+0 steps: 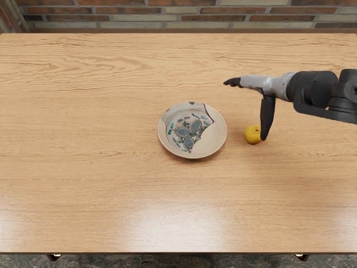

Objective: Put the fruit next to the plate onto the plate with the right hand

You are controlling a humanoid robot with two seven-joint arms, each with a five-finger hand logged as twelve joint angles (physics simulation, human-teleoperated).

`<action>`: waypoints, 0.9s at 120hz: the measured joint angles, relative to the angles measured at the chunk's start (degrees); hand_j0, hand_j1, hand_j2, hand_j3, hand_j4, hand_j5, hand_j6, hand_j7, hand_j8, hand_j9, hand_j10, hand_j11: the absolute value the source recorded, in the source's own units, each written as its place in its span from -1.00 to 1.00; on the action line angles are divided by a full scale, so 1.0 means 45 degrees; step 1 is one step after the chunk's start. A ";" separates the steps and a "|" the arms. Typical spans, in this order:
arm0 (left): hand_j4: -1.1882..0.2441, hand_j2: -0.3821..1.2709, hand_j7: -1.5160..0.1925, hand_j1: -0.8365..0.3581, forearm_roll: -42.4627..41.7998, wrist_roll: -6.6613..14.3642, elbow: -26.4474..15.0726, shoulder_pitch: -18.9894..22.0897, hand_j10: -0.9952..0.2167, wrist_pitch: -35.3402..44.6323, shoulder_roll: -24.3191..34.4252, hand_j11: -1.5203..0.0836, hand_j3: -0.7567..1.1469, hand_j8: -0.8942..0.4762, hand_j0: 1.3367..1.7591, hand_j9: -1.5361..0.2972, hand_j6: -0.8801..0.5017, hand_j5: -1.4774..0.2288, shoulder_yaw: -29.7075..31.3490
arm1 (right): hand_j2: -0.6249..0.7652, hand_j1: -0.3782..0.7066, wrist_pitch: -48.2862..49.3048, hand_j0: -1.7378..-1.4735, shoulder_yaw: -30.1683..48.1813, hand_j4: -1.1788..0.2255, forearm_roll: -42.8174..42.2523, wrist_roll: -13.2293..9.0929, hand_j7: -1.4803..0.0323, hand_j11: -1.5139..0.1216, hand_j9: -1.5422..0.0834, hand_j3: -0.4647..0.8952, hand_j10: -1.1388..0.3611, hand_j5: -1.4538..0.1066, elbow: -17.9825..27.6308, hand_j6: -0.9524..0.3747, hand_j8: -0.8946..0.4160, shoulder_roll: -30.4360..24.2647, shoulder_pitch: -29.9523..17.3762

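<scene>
We see a pale wooden counter [83,167] with wavy grain and a soft sheen. On it sits a round, shallow ceramic plate [218,139], cream at the rim, with teal and blue blotches inside. The fruit [252,134] is small, round, smooth and yellow, and lies on the counter just right of the plate. Our right hand [261,86] hovers above it, its dark fingers [267,117] spread wide and holding nothing. One points down beside the fruit; we cannot tell if it touches.
</scene>
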 joint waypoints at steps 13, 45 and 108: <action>0.66 -0.54 0.77 0.98 0.0000 0.0000 0.0002 0.0000 0.64 0.0002 0.0000 0.90 -0.21 0.30 0.52 0.68 0.27 0.73 -0.0001 | -0.11 -0.89 -0.1109 -0.40 -0.0006 0.64 -0.1142 -0.0001 0.91 0.81 0.86 -0.32 0.48 0.82 0.0386 0.39 0.32 0.0018 -0.0706; 0.66 -0.54 0.77 0.98 0.0003 0.0000 0.0001 0.0000 0.64 0.0002 0.0000 0.90 -0.21 0.30 0.52 0.68 0.27 0.73 0.0000 | -0.11 -0.89 -0.2175 -0.40 -0.0008 0.63 -0.2620 -0.0002 0.91 0.81 0.85 -0.32 0.48 0.82 0.0155 0.38 0.32 0.0499 -0.1828; 0.66 -0.54 0.77 0.98 0.0001 0.0000 0.0000 0.0000 0.64 0.0002 0.0000 0.90 -0.21 0.30 0.52 0.68 0.27 0.73 -0.0002 | -0.11 -0.86 -0.4512 -0.40 -0.1104 0.62 -0.4492 -0.0002 0.89 0.79 0.83 -0.32 0.46 0.80 -0.0252 0.37 0.30 0.1316 -0.2881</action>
